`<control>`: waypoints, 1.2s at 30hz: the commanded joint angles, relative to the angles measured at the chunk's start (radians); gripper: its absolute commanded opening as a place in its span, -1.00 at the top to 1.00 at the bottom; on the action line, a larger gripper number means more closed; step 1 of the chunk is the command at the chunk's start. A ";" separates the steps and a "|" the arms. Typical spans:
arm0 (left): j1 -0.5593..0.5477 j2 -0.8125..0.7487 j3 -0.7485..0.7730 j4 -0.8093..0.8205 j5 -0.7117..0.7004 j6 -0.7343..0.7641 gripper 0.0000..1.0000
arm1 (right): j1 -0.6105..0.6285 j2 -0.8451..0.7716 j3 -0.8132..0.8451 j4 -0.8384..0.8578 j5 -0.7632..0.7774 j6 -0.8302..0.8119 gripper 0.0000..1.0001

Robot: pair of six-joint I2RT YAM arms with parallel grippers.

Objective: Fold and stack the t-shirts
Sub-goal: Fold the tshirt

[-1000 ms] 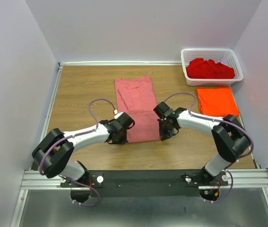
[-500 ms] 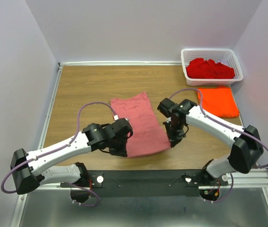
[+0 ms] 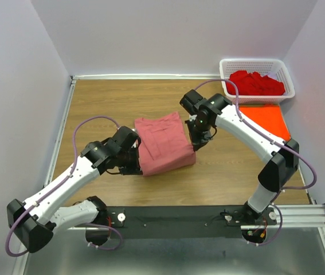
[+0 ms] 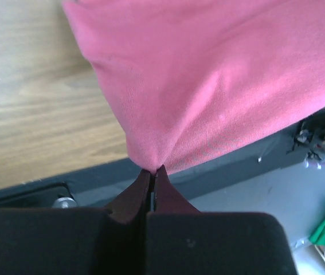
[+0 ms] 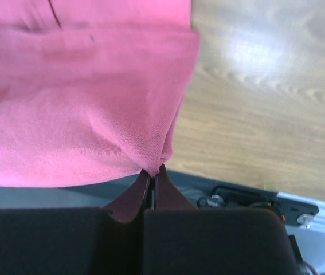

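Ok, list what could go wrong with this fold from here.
1. The left jaws and right jaws each pinch only a small tip of the pink t-shirt, so a corner could slip out mid-fold.
2. The two held corners are not level in the top view, so the fold may land crooked.

White links (image 3: 248,134), black joints (image 3: 96,155), purple cables (image 3: 93,118) — dark left claw (image 4: 152,172), right claw (image 5: 152,171)
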 commanded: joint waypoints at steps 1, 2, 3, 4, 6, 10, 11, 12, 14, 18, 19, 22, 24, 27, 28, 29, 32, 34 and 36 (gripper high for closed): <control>0.053 0.014 0.023 0.008 0.031 0.120 1.00 | -0.016 0.062 0.093 -0.067 0.101 -0.017 0.99; 0.074 0.020 0.024 0.028 0.031 0.133 1.00 | -0.017 0.075 0.108 -0.066 0.105 -0.020 0.99; 0.085 0.033 0.026 0.040 0.034 0.157 1.00 | -0.019 0.096 0.131 -0.063 0.113 -0.021 0.99; 0.099 0.040 0.024 0.051 0.049 0.169 1.00 | -0.019 0.108 0.150 -0.060 0.113 -0.024 0.99; 0.132 0.056 0.021 0.087 0.065 0.191 1.00 | -0.020 0.131 0.194 -0.054 0.116 -0.035 0.99; 0.175 0.093 0.035 0.117 0.048 0.238 1.00 | -0.022 0.191 0.266 -0.040 0.118 -0.050 0.99; 0.185 0.100 0.040 0.123 0.040 0.246 1.00 | -0.023 0.214 0.283 -0.038 0.119 -0.055 0.99; 0.201 0.111 0.044 0.138 0.039 0.261 1.00 | -0.028 0.225 0.296 -0.038 0.122 -0.063 0.99; 0.220 0.128 0.050 0.150 0.045 0.281 1.00 | -0.031 0.245 0.332 -0.035 0.125 -0.072 0.99; 0.257 0.168 0.061 0.187 0.042 0.335 1.00 | -0.048 0.299 0.389 -0.024 0.127 -0.098 0.99; 0.270 0.174 0.063 0.196 0.040 0.344 1.00 | -0.052 0.308 0.398 -0.021 0.127 -0.103 0.99; 0.300 0.206 0.070 0.230 0.042 0.375 1.00 | -0.065 0.339 0.423 0.009 0.121 -0.123 0.99; 0.330 0.231 0.073 0.262 0.037 0.387 1.00 | -0.075 0.357 0.452 0.031 0.116 -0.136 0.99; 0.370 0.269 0.092 0.313 0.039 0.418 1.00 | -0.091 0.391 0.483 0.057 0.113 -0.144 0.99; 0.378 0.281 0.099 0.325 0.039 0.427 1.00 | -0.095 0.401 0.503 0.061 0.105 -0.149 0.99; 0.395 0.303 0.116 0.353 0.039 0.438 1.00 | -0.104 0.411 0.506 0.080 0.102 -0.156 0.99; 0.410 0.332 0.118 0.449 0.043 0.459 1.00 | -0.124 0.431 0.503 0.130 0.090 -0.170 0.99; 0.424 0.367 0.106 0.505 0.043 0.472 1.00 | -0.138 0.441 0.484 0.158 0.076 -0.172 0.99; 0.433 0.396 0.100 0.587 0.040 0.484 1.00 | -0.157 0.452 0.455 0.215 0.075 -0.172 0.99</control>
